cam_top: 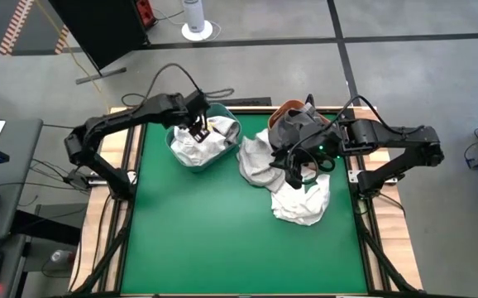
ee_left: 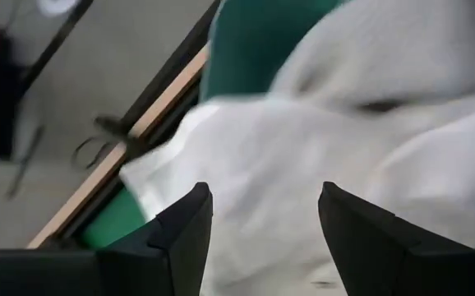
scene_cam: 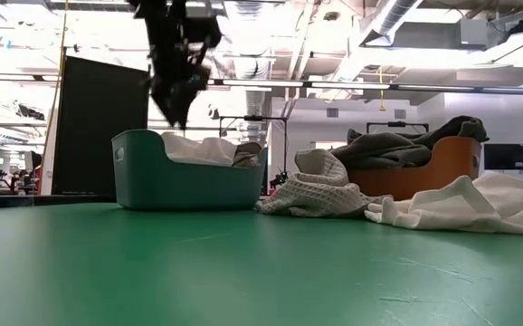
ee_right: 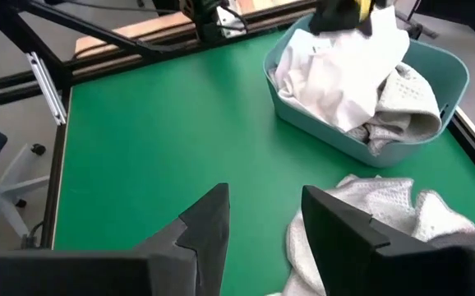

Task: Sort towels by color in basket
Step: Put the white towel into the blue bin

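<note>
Green table felt [scene_cam: 243, 272] fills the foreground of the low view, and behind it, at centre right, a light grey waffle towel [scene_cam: 311, 192] and a white towel [scene_cam: 479, 204] lie loose on the cloth, touching one another. At left of that frame stands a teal basket [scene_cam: 185, 181] already holding white and light grey towels [cam_top: 198, 142]; at right an orange basket [scene_cam: 415, 174] carries dark grey towels [scene_cam: 393, 145].

From above, the left gripper [cam_top: 198, 128] hangs over the teal basket in the upper centre of the frame, its fingers spread and empty, white cloth directly below them in the left wrist view. The right gripper [cam_top: 293, 172] sits at centre right, above the loose pile and just beside the orange basket, its jaws likewise parted with nothing between them; the right wrist view shows the waffle towel [ee_right: 369, 218] just past its fingers [ee_right: 209, 222].

Two towels appear still to be sorted. The chief risk is that the pair on the table overlap, so a pinch on one fold could drag the other along and land both in a single basket. A shallow grip on the limp cloth could also slip during the lift, or leave a corner draped over a basket rim.
</note>
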Available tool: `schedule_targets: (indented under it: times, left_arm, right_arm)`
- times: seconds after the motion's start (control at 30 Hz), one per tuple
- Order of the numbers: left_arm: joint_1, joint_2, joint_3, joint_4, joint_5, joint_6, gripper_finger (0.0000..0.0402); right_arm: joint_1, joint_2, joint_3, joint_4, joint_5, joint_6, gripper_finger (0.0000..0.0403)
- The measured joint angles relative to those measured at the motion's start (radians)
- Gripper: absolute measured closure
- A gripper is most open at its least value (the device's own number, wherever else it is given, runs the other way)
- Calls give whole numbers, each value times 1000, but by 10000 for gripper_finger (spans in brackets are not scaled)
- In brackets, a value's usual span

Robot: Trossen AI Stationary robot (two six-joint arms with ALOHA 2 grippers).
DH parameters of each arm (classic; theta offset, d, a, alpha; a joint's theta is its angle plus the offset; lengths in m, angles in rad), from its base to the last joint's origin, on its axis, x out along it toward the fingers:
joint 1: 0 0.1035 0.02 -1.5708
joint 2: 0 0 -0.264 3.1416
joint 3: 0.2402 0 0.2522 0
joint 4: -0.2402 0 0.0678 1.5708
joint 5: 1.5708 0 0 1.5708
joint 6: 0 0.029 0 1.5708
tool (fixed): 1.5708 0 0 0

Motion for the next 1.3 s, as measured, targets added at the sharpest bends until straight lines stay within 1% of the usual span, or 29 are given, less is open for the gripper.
schedule_targets:
  times: [0.07, 0.1, 0.13, 0.2, 0.27, 0.33, 0.4, 0.5, 0.57, 0.67, 0.77, 0.9, 1.0, 1.07, 1.13, 1.2, 1.3]
  left_arm:
    - [6, 1, -73, 22, -41, 6, 192]
    - [5, 0, -116, 56, -41, 3, 194]
    - [5, -1, -162, 96, -25, -10, 197]
    - [8, 1, -259, 162, 54, -50, 204]
    - [8, 1, -355, 221, 101, -101, 211]
    - [7, 0, -428, 269, 117, -158, 218]
    - [5, 0, -463, 287, 120, -201, 223]
    - [4, -2, -450, 274, 125, -193, 230]
    - [4, -1, -406, 250, 132, -172, 232]
    - [3, -1, -304, 206, 162, -135, 232]
    - [3, -1, -178, 107, 201, -100, 233]
    - [4, -2, -9, 37, 190, -79, 233]
    - [11, -2, 69, 46, 124, -59, 233]
    - [19, -3, 81, 55, 75, -39, 233]
    - [31, -3, 61, 55, 46, -19, 233]
    - [45, -2, 9, 52, 32, -9, 233]
    - [64, -1, -111, 115, 30, -19, 233]
  right_arm:
    - [2, 0, 0, 13, 0, 4, 223]
    - [6, 0, 0, 16, 0, 8, 223]
    - [7, 0, 0, 18, 0, 9, 223]
    - [7, 0, 0, 22, 0, 14, 223]
    - [13, 0, 0, 22, 0, 24, 223]
    - [12, 0, 0, 22, 0, 26, 223]
    - [11, 0, 0, 22, 0, 26, 223]
    - [8, 0, 0, 21, 0, 26, 223]
    - [0, 0, 0, 21, 0, 22, 223]
    - [-3, 0, 0, 21, 0, 22, 223]
    - [-2, 0, 0, 21, 0, 22, 223]
    - [7, 0, 0, 21, 0, 21, 223]
    - [6, 0, 0, 21, 0, 21, 223]
    - [5, 0, 0, 21, 0, 21, 223]
    - [5, 0, 0, 21, 0, 21, 223]
    - [5, 0, 0, 21, 0, 24, 223]
    - [5, 0, 0, 21, 0, 41, 223]
